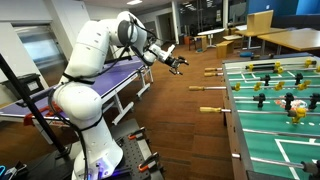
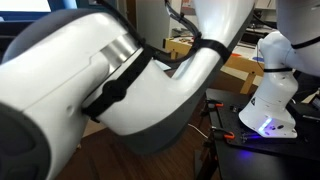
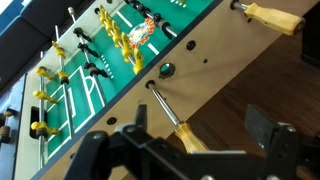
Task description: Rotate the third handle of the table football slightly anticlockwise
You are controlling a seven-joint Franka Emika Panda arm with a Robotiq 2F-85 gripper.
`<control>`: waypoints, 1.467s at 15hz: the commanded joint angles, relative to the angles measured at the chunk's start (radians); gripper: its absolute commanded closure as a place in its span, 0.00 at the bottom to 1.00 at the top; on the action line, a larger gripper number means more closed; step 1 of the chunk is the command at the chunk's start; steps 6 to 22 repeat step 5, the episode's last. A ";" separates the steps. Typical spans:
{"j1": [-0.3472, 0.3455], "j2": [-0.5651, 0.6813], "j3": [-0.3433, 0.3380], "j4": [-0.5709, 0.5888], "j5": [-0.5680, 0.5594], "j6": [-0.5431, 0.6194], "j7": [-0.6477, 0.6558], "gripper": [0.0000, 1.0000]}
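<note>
The table football [image 1: 285,120] stands on the right, with a green pitch and yellow and black players. Four wooden handles stick out of its near side: two far [image 1: 213,71], one in the middle [image 1: 207,88], one near [image 1: 211,110]. My gripper [image 1: 178,62] is open and empty, in the air a little short of the far handles. In the wrist view the open fingers [image 3: 205,130] frame one wooden handle [image 3: 190,135] on its steel rod without touching it. Another handle [image 3: 272,17] shows at the top right.
A purple-topped table [image 1: 125,72] stands behind my arm and desks [image 1: 290,38] at the back. The floor [image 1: 180,120] is wood. My own arm [image 2: 110,80] fills most of an exterior view, with its white base [image 2: 270,95] beyond it.
</note>
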 commanded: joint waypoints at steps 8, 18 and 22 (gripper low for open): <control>-0.109 -0.311 -0.005 -0.404 0.044 0.401 0.366 0.00; -0.109 -0.311 -0.005 -0.404 0.044 0.401 0.366 0.00; -0.109 -0.311 -0.005 -0.404 0.044 0.401 0.366 0.00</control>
